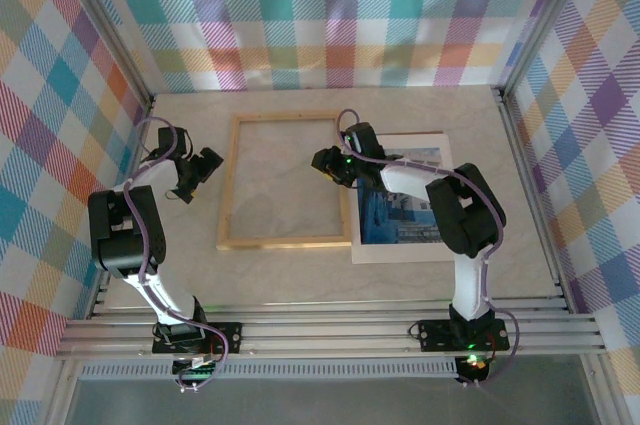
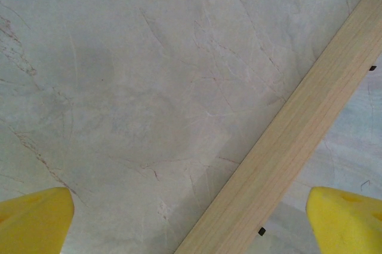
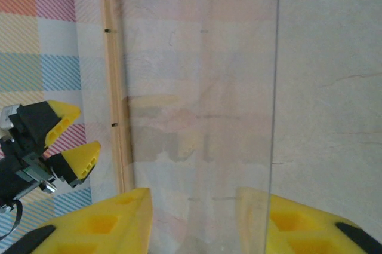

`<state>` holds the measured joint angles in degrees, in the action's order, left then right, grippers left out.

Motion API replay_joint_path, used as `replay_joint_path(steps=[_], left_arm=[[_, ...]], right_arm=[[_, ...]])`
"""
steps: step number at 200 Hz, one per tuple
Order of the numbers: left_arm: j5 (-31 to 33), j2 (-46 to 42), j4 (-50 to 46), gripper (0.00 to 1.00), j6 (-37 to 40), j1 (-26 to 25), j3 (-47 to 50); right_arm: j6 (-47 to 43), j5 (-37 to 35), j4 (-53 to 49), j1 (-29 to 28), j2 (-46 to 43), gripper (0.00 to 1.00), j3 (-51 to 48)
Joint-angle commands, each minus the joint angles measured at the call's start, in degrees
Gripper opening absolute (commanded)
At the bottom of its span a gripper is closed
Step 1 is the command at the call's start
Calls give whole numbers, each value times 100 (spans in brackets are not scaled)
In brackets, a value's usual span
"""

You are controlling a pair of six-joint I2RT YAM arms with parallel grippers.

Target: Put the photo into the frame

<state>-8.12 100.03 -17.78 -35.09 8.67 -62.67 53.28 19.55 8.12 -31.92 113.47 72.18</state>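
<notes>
The frame, thin light wood round a clear pane, lies flat mid-table. The photo, blue buildings and sky, lies right of it on a white mat. My right gripper hovers over the frame's right side, arm crossing the photo. In its wrist view the right gripper is open, and the pane's straight edge passes over its right finger. The frame's far strip runs beyond. My left gripper hangs just left of the frame, open above the wooden strip.
Plaid walls close the table on three sides, with metal rails along the near edge. Bare marble table lies left of the frame and behind it. Small black tabs sit on the strip's inner side. The left gripper shows past the far strip.
</notes>
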Motion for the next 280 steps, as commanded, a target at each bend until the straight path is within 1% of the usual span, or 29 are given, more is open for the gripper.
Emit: replay_joint_path(steps=[1,46,96,126,143,176,218,246,280], left_arm=[[-80,34,3,100,73,-45,-72],[347,-238,-93,100,161,-18,-96],[267,-160,-58,100,69,78,-87],[258,-186,-4,100,5,131,-37],[275,-196,-4,100,3,153,-26],[251,-179,28,100,-2,151,23],[219,-168,53,100,-13,157,42],[192,-177,47,100,2,153,35],[167,-168,64,100,13,159,39]], right_arm=[[-332,-135,-383,-42,34,47,283],[-472,-284,-655,-33,139,50,423],[-748,-547,-1112,0,124,52,536],[-745,-567,-1100,42,105,53,475],[-709,-524,-1059,47,120,51,466],[-433,-336,-654,64,47,39,297],[-173,-15,-490,80,60,13,408],[-240,41,-585,98,88,0,452],[-535,191,-765,134,44,0,528]])
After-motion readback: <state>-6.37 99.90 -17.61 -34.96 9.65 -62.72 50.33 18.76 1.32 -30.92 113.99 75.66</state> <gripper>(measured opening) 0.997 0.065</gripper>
